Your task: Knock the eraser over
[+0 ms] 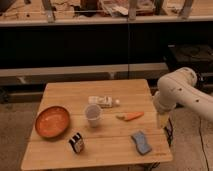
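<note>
Standing upright at the worktop's (pixel 112 150) near left, the eraser (pixel 76 143) is sitting just near-right of the orange bowl (pixel 52 121). The hand (pixel 162 121) is hanging beside the worktop's right edge, well apart; I cannot tell whether it is clenched or released.

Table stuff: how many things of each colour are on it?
Orange: 2, bowl and carrot
Blue: 1, sponge
Clear: 1, cup
White: 1, bottle
Black, striped: 1, eraser
Total: 6
The gripper hangs beside the table, at its right edge, not counted.

High view over table (pixel 129 92), tool (pixel 162 121) right
</note>
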